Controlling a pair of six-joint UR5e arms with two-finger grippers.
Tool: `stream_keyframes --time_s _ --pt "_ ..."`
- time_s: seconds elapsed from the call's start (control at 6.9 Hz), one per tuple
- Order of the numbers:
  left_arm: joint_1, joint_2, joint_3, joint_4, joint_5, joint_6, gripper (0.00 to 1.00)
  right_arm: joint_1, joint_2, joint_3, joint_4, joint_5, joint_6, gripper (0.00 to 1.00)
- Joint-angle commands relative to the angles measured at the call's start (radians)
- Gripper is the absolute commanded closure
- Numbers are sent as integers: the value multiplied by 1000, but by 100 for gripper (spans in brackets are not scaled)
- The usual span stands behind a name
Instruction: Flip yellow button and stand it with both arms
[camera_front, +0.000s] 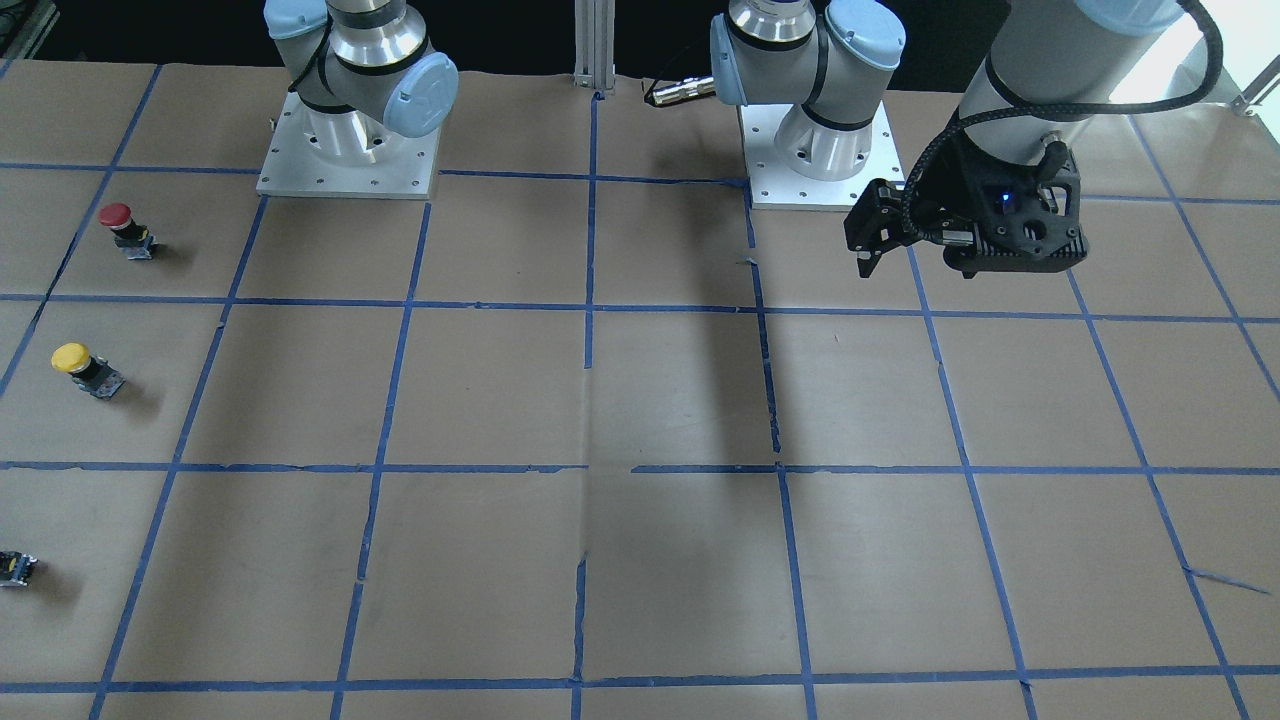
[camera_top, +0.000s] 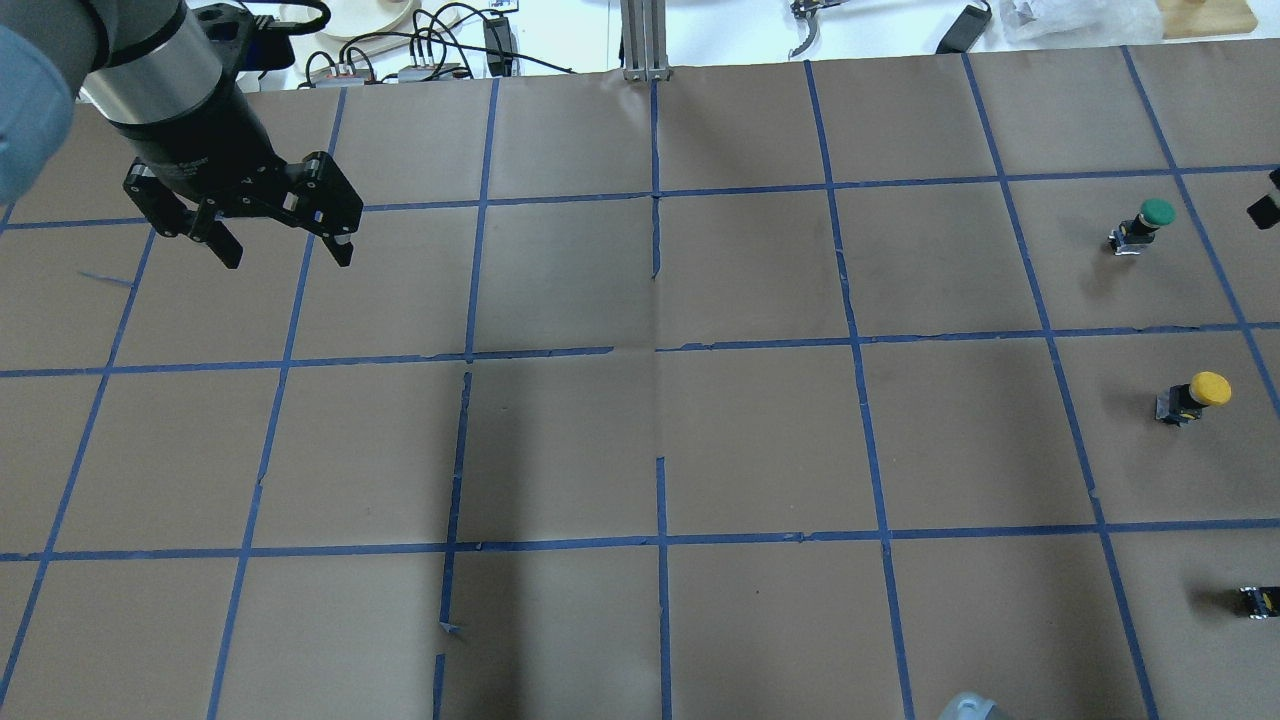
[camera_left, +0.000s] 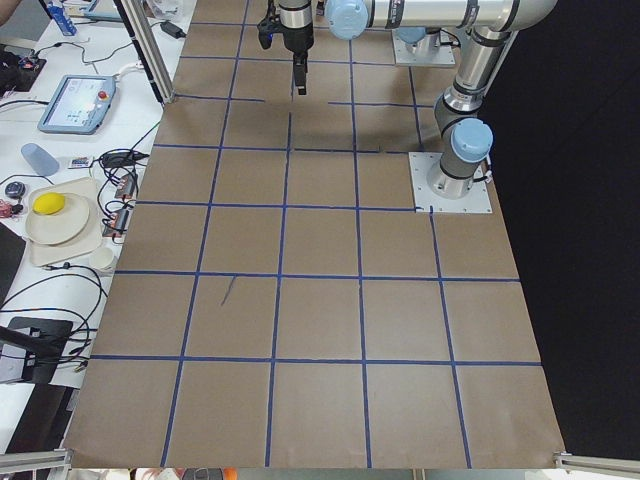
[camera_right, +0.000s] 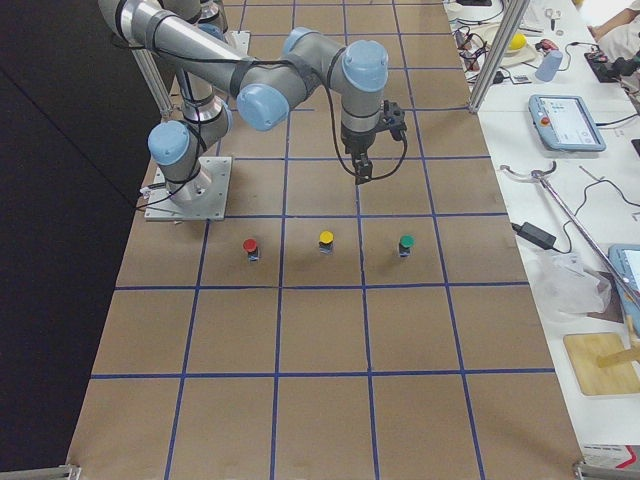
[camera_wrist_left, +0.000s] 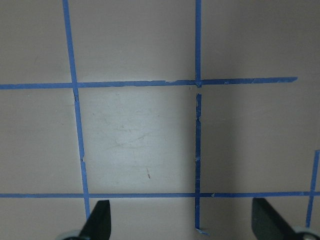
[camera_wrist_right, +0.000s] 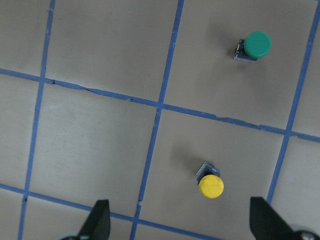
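The yellow button stands cap up on the brown paper at the table's right end. It also shows in the overhead view, the front view and the right side view. My right gripper is open and empty, high above the table, with the button below it, slightly right of the midline between its fingers. In the right side view it hangs from the near arm. My left gripper is open and empty, high over the table's far left part, a long way from the button. It also shows in the front view and its wrist view.
A green-capped button stands one square farther from the robot and a red-capped one one square nearer. The arm bases stand at the robot's edge. Blue tape lines grid the paper.
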Motion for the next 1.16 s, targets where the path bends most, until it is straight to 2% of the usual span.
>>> stream_keyframes --time_s 0.0,0.14,0.29,0.43,0.58,1.01 --pt "0 2 0 1 -4 1 0 214 -51 -39 100 -45 256 4" --pt "0 -1 0 1 -1 0 0 337 -66 -42 149 -56 376 4" --pt "0 5 2 1 -1 4 0 456 -68 -43 148 -42 533 4" --pt "0 2 2 1 -4 0 0 571 -63 -42 116 -42 728 4" --pt "0 2 2 1 -2 0 0 638 -47 -37 28 -59 797 3" --pt "0 2 2 1 -9 0 0 640 -39 -45 18 -73 791 3"
